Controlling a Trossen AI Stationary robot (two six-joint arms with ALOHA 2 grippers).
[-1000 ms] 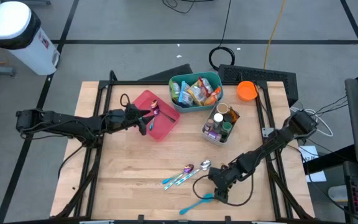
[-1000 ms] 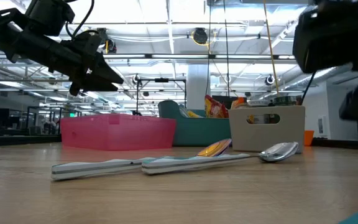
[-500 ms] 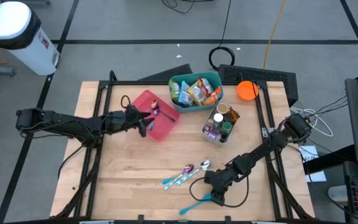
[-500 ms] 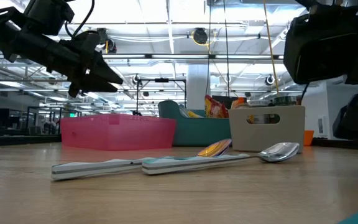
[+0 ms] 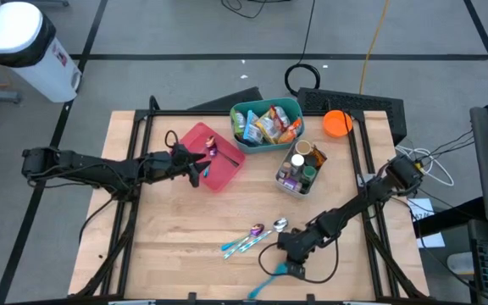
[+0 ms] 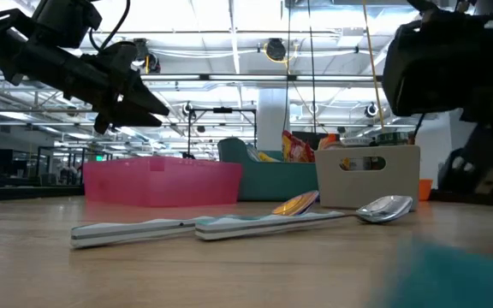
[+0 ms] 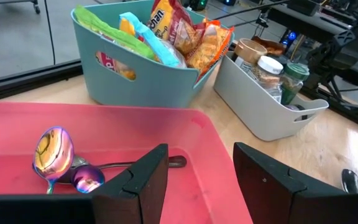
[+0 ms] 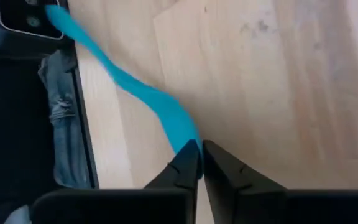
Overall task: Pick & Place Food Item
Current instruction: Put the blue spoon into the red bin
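Observation:
My right gripper (image 5: 290,269) is near the table's front edge, shut on a blue plastic utensil (image 5: 265,284), which also shows in the right wrist view (image 8: 135,87). My left gripper (image 5: 200,166) is open and empty. It hangs above the near rim of the pink bin (image 7: 104,111), which holds an iridescent spoon (image 7: 53,152). A teal bin (image 5: 265,123) of food packets stands at the back. Two spoons (image 5: 257,237) lie flat on the table, left of my right gripper. My right gripper pinches one end of the blue utensil (image 8: 182,134) between its two fingertips. The fingers slant down from the table's right side. The utensil runs on from them toward the table's near edge. Whether its free end (image 8: 58,18) rests on the table, I cannot tell.
A white caddy (image 5: 299,169) of jars stands right of the pink bin, and an orange bowl (image 5: 336,123) sits at the back right. The black frame rail (image 8: 36,124) runs along the table's near edge, close to the utensil. Bare wood lies in the table's middle and front left.
My right gripper has gone a little toward the table's left and near edges. The blue utensil has swung with it, its free end now closer to the near edge and the low camera. My left gripper has kept still.

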